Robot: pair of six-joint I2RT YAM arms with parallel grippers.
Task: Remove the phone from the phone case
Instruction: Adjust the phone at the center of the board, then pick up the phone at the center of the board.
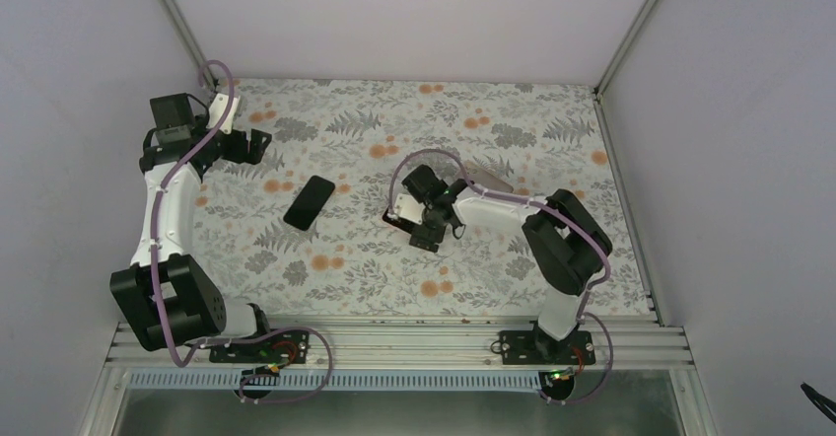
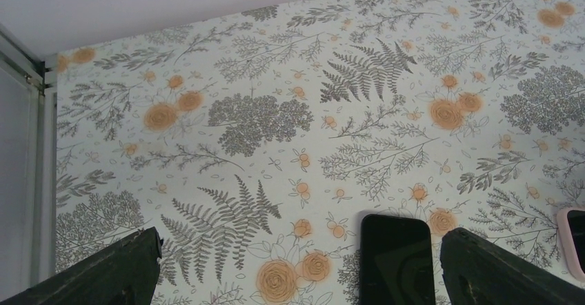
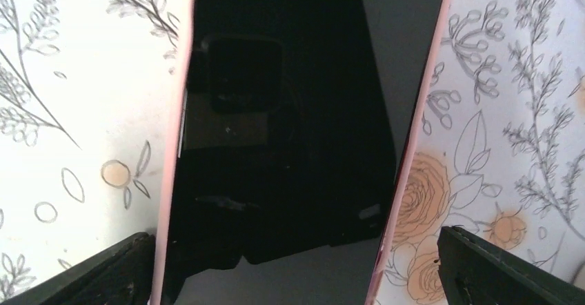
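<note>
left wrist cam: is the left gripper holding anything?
No. The left gripper is open with nothing between its fingers; the black phone lies flat on the tablecloth below, untouched.

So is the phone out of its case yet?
Not yet, I think. The pink case still rims a shiny black phone. The right fingers straddle it, open, gripping nothing. The left fingers hang open, far off. Grabbing and pulling it out is all left.
</note>
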